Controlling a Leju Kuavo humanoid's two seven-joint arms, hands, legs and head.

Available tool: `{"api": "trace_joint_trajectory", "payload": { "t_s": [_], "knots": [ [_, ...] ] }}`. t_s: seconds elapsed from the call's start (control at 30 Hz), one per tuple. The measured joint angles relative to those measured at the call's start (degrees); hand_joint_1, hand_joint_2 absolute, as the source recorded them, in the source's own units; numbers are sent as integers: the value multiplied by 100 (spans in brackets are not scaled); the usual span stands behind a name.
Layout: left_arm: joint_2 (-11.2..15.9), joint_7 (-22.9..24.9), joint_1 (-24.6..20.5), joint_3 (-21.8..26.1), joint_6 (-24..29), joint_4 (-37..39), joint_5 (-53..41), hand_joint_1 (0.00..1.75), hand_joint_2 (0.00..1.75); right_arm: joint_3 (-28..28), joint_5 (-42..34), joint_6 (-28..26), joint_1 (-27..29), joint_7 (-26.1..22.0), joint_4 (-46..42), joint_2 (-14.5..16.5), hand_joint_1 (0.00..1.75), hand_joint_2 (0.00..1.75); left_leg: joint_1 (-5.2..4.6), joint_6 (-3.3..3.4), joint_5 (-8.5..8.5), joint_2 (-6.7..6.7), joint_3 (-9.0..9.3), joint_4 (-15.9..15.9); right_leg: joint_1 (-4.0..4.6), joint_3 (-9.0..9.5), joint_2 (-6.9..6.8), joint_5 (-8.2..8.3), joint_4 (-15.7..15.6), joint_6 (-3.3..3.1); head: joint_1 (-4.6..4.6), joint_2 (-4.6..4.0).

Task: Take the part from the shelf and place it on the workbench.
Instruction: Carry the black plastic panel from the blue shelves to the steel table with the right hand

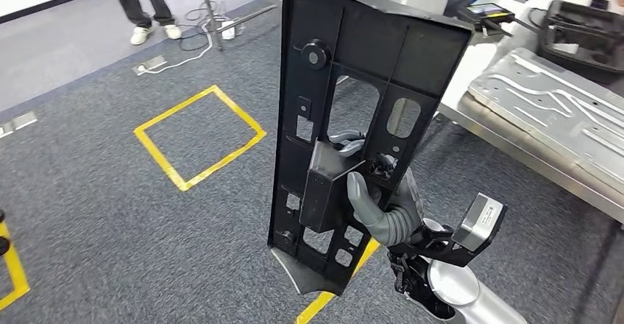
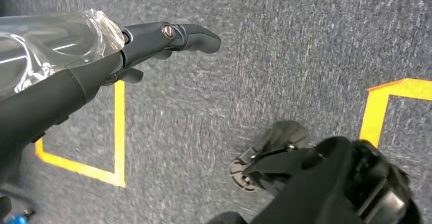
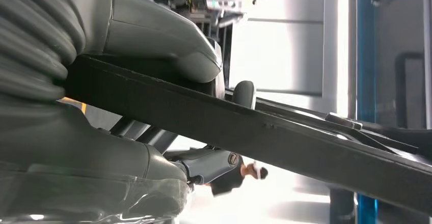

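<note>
Currently, in the head view, the right hand [image 1: 383,210] grips the long black part [image 1: 353,118] at its lower half and holds it upright above the grey carpet [image 1: 110,213], left of the metal workbench [image 1: 515,140]. In the left wrist view, the left hand [image 2: 158,38] hangs over the carpet, fingers extended, holding nothing. In the right wrist view, the thumb [image 3: 168,46] and fingers clamp the part's edge [image 3: 265,127].
</note>
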Motion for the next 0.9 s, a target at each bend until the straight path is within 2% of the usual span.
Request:
{"api": "trace_joint_trajectory", "payload": {
  "t_s": [0.03,0.07,0.1,0.13,0.17,0.23,0.27,0.3,0.37,0.43,0.47,0.5,0.53,0.6,0.63,0.67,0.73,0.77,0.8,0.83,0.87,0.9],
  "knots": [
    [0,10,1,0,-1,0,3,0,175,-1,-1,1,-3,0,0,-1,175,175,7,6,211,-46,145,-352,-5,6,82,2,4,6,-1,0],
    [0,19,0,0,-1,0,8,0,175,-2,-1,0,-7,0,0,-1,175,175,23,14,426,-175,334,-804,-10,8,159,4,9,20,-1,0],
    [0,21,-1,0,-1,0,13,0,175,-3,-1,-1,-13,1,0,-2,175,175,35,26,586,-309,496,-1198,-7,-1,235,5,21,42,-2,0],
    [-1,25,2,0,-1,0,18,0,175,-4,-1,-1,-19,2,0,-2,175,175,44,42,676,-415,600,-1459,-5,-20,302,10,29,71,-1,0],
    [-3,27,5,0,-3,0,21,0,175,-7,-1,-1,-24,4,0,-2,175,175,39,66,702,-473,643,-1579,-5,-43,366,19,29,105,0,0],
    [-16,31,5,-1,-9,0,22,0,175,-12,-1,-1,-24,7,0,-13,175,175,15,141,722,-369,661,-1604,-22,-82,458,47,16,174,1,0],
    [-24,31,-1,-1,-11,0,22,0,175,-17,-1,-2,-24,5,-1,-22,175,175,11,185,741,-311,672,-1617,-23,-108,379,28,50,200,2,0],
    [-30,31,-7,-1,-11,0,22,0,175,-21,-1,-2,-29,4,-3,-32,175,175,12,228,759,-245,681,-1631,-19,-173,228,-49,180,223,7,0],
    [-32,38,-1,0,-12,0,21,0,175,-28,-1,-2,-40,3,-8,-40,175,175,3,284,771,-101,684,-1645,-8,-476,-142,-386,821,254,19,0],
    [-31,66,28,0,-19,0,20,0,175,-29,-2,-7,-31,8,-9,-44,175,175,-18,302,762,55,678,-1644,-22,-861,-263,-704,1612,278,22,0],
    [-31,81,43,0,-23,0,21,0,175,-29,-4,-14,-21,11,-9,-48,175,175,-22,305,756,133,676,-1644,-28,-950,-275,-734,1789,284,22,0],
    [-32,92,54,0,-24,0,21,0,175,-30,-7,-23,-14,14,-9,-53,175,175,-24,302,749,208,678,-1643,-31,-903,-290,-650,1705,286,22,0],
    [-33,96,59,0,-21,0,22,0,175,-31,-11,-33,-11,17,-10,-60,175,175,-25,295,741,278,684,-1643,-32,-731,-330,-485,1386,281,22,0],
    [-36,102,57,0,-16,0,22,0,175,-36,-16,-43,-13,23,-13,-69,175,175,-48,257,712,391,715,-1642,-7,-229,-611,-160,497,249,20,0],
    [-37,103,55,0,-13,0,21,0,175,-39,-17,-43,-17,24,-16,-72,175,175,-61,229,694,438,734,-1642,14,-66,-723,-83,205,221,18,0],
    [-38,104,53,0,-10,0,21,0,175,-43,-18,-43,-22,26,-17,-74,175,175,-74,197,676,487,754,-1643,39,10,-795,-64,63,192,15,0],
    [-46,107,49,0,-8,0,21,0,175,-49,-18,-43,-28,28,-22,-79,175,175,-72,131,653,603,791,-1661,63,-1,-680,-65,37,122,12,0],
    [-52,107,43,0,-8,0,21,0,175,-51,-18,-43,-30,30,-29,-80,175,175,-59,96,628,588,798,-1642,52,5,-612,-48,18,87,12,0],
    [-57,106,36,0,-8,0,21,0,175,-52,-18,-43,-38,29,-37,-83,175,175,-45,64,561,493,768,-1553,30,13,-545,-29,-3,48,10,0],
    [-64,105,32,0,-8,0,21,0,175,-53,-19,-43,-50,32,-44,-83,175,175,-34,32,433,354,677,-1336,5,21,-474,-8,-23,13,7,0],
    [-68,104,35,0,-10,0,23,0,175,-52,-20,-43,-62,34,-49,-82,175,175,-17,8,255,181,515,-988,-13,24,-405,3,-29,-8,2,0],
    [-71,98,36,1,-10,0,29,0,175,-50,-22,-43,-71,38,-49,-82,175,175,-14,-12,60,74,308,-559,-18,19,-332,6,-29,-24,-3,0]
  ]
}}
